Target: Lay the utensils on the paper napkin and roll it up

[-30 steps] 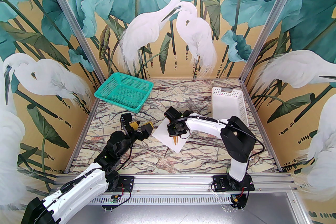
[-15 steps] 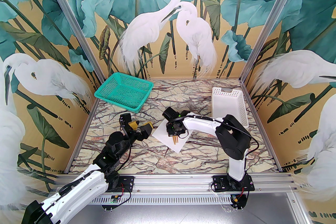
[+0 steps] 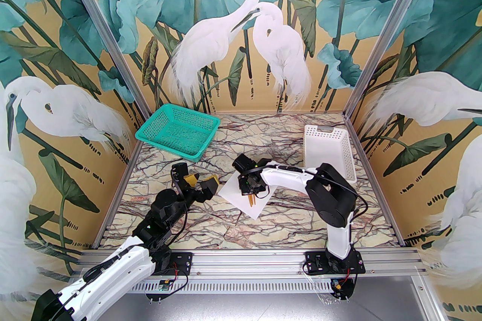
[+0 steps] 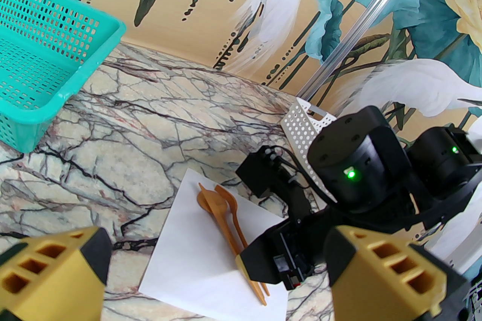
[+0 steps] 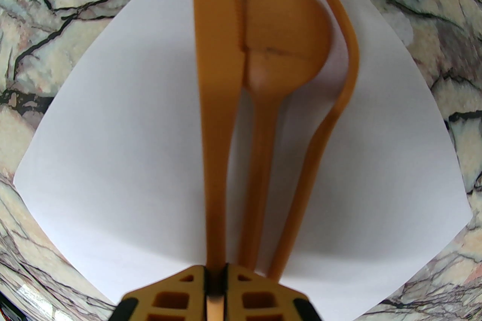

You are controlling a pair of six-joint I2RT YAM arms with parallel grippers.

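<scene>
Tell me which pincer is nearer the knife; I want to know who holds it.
Right. The right pincer grips the knife by its handle, over the napkin; the left pincer hovers open off the napkin's left corner.

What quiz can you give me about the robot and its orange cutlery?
1. Fill in: the spoon and fork lie on the white ____.
2. Which piece does the right gripper pinch? A spoon, B knife, C fork.
3. True or false: the left gripper is open.
Key: 1 napkin; 2 B; 3 true.
</scene>
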